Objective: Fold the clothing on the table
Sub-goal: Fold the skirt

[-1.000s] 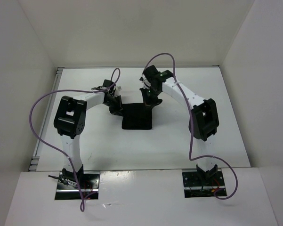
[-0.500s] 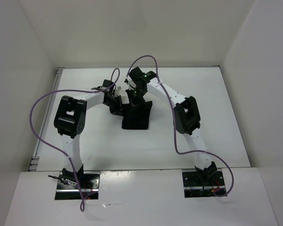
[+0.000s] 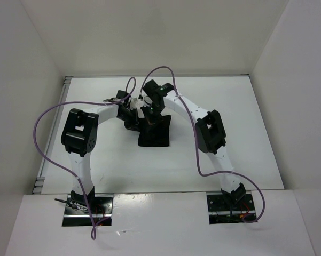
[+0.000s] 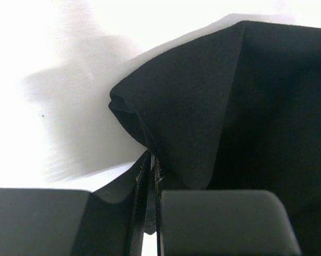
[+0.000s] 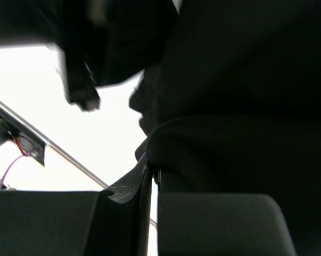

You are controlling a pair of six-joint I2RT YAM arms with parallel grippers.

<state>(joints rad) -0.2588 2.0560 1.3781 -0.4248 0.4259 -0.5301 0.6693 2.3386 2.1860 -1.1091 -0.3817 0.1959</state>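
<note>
Top camera: the plain black soft-fabric garment (image 3: pixel 155 134) is lying mid-way across the white tabletop (image 3: pixel 117 165), its long axis running far to near. The left fingers (image 3: pixel 132 121) and right fingers (image 3: pixel 149 113) are meeting just beside each other at its far edge.

Left wrist: the left fingers (image 4: pixel 219 218) are clenching a raised fold, with the cloth (image 4: pixel 240 106) spreading rightward.

Right wrist: the right fingers (image 5: pixel 219 224) are pinching a hem, with the cloth (image 5: pixel 245 106) bunching above and to the right.

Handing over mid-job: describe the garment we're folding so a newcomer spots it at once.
Start at the white table, boxed in by white walls. Near its middle lies the clothing, a small plain black patch of soft matte fabric, its far edge pinched by the left pincer and the right pincer. Unlike those hard black pincers, it drapes and creases.
</note>
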